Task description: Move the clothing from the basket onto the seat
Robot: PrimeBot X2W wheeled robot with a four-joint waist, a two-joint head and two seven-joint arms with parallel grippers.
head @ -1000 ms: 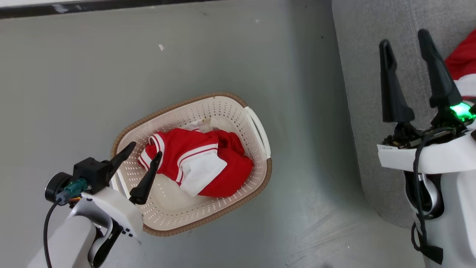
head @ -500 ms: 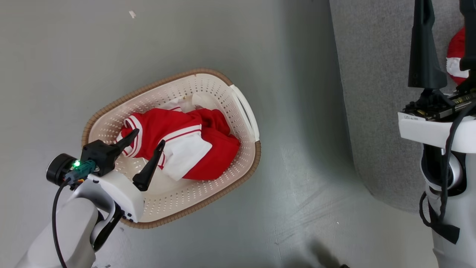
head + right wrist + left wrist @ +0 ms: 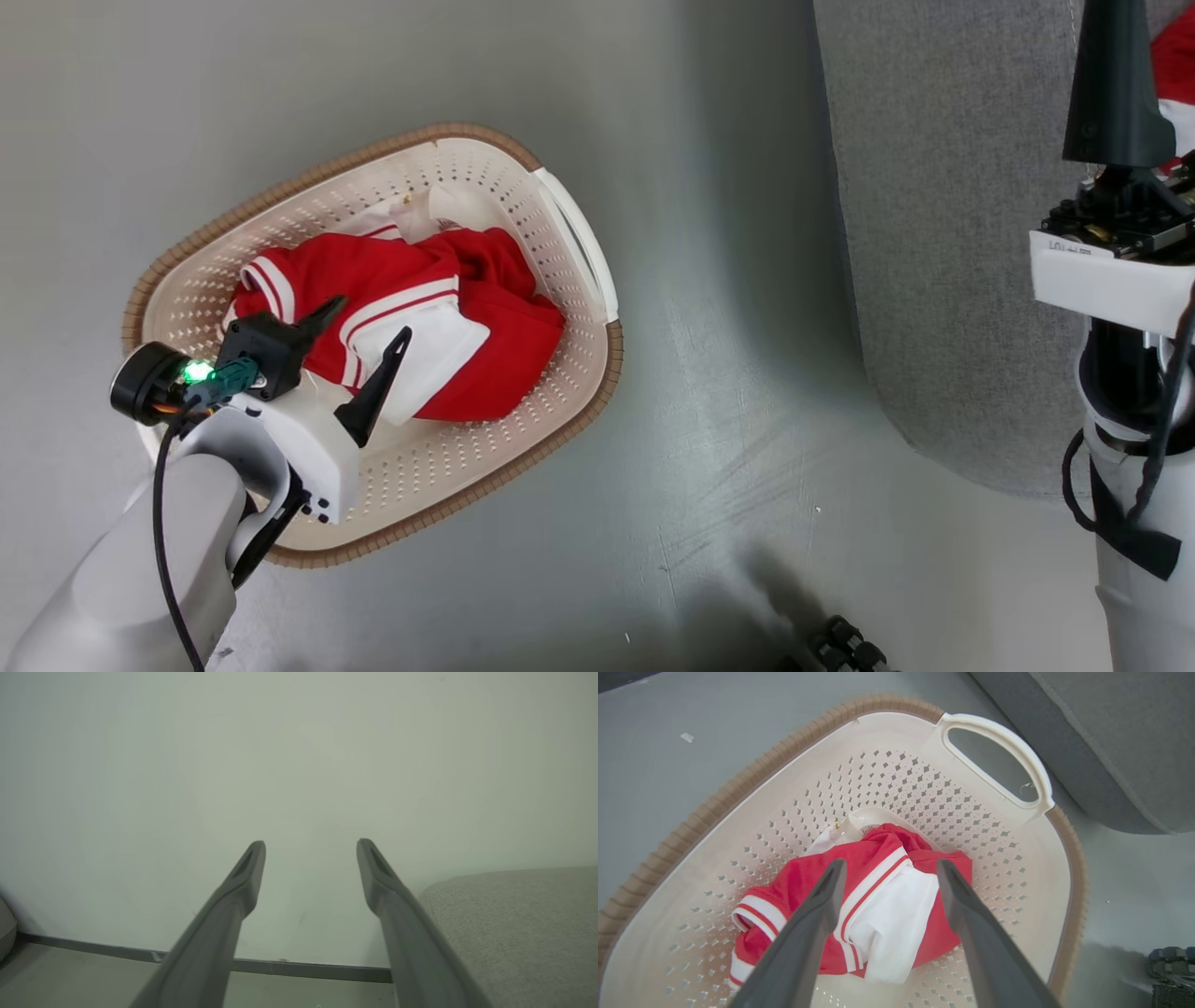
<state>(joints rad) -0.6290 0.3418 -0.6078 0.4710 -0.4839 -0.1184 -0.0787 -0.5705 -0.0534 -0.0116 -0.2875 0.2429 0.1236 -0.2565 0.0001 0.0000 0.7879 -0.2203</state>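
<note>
The left gripper (image 3: 373,315) hung over the basket (image 3: 448,467) with its two dark fingers spread wide and nothing between them. They straddled the white panel of the clothing (image 3: 887,905); whether the tips touched the cloth could not be told. That red-and-white clothing lay bunched on the basket's bottom, nearer the side with the white handle (image 3: 1008,751), with bare perforated wall all round it (most of all on the arm's side). Broken by the white handle, the brown rim ran round the basket, which stood on the grey floor (image 3: 747,373).

A broad strip of bare floor lay between the handle side and the rounded corner of the sofa (image 3: 934,233), so the two stood well apart. A dark knobbly thing (image 3: 840,649) sat at the lower edge of that strip.

The right gripper (image 3: 311,843) was also wide open and empty, raised beside the sofa and pointing at a pale wall (image 3: 299,765) above a dark skirting (image 3: 303,967). A second garment (image 3: 1178,56), red with white, lay on the sofa by its finger.
</note>
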